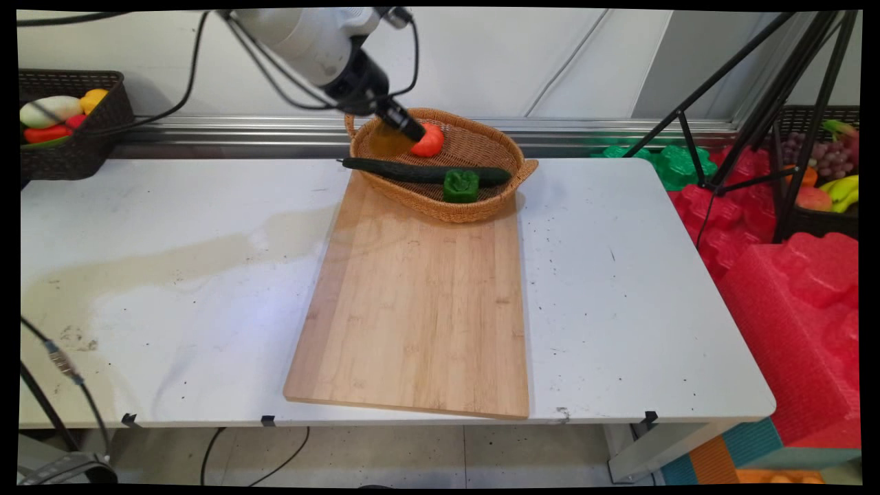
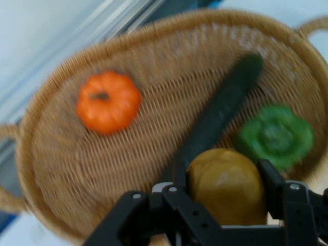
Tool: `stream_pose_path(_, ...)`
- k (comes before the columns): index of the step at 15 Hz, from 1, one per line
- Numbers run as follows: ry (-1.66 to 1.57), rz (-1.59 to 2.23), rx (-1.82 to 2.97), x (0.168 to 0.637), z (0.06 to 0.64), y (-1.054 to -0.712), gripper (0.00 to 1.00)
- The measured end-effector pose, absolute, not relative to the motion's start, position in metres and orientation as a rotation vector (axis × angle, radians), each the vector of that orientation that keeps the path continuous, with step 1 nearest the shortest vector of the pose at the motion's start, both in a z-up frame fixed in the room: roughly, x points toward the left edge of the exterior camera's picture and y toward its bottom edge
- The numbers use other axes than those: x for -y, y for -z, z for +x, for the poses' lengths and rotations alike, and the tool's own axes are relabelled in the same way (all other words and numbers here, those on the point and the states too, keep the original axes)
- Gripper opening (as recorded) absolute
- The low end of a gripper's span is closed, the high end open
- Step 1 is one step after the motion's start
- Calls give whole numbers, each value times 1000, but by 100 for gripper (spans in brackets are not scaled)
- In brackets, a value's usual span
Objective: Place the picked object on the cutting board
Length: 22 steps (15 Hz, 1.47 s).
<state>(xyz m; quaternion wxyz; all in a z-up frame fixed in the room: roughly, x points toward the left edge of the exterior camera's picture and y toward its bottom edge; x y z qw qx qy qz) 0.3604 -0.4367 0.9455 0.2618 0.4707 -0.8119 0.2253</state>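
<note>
While the gripper (image 1: 405,132) hung over the back left part of the wicker basket (image 1: 481,206), its two fingers (image 2: 271,179) were clamped on either side of a rounded yellow-brown fruit (image 2: 225,185), which sat squarely between them and hid part of what lay below. In the main view that same fruit (image 1: 387,141) showed as an amber shape just under the black linkage, above the basket's inner wall and clear of the table (image 1: 172,275).

Inside the basket lay three things. A red-orange pumpkin (image 1: 431,141) rested near the back rim, just beside the gripper. A long dark cucumber (image 1: 412,170) stretched across the basket, its left end sticking out past the rim. A green bell pepper (image 1: 460,185) sat against the front side, touching the cucumber.

The basket stood on the far end of a wooden cutting board (image 1: 419,309), which lay lengthwise on the table.
</note>
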Motion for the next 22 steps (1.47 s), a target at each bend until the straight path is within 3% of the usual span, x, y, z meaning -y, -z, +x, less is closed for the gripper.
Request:
stream_pose_path(4, -560, 1275, 2243, 378, 365, -927, 0)
stream_pose_path(10, -504, 1258, 2310, 328, 368, -893, 0)
stream_pose_path(22, -436, 1152, 2412, 326, 347, -832, 0)
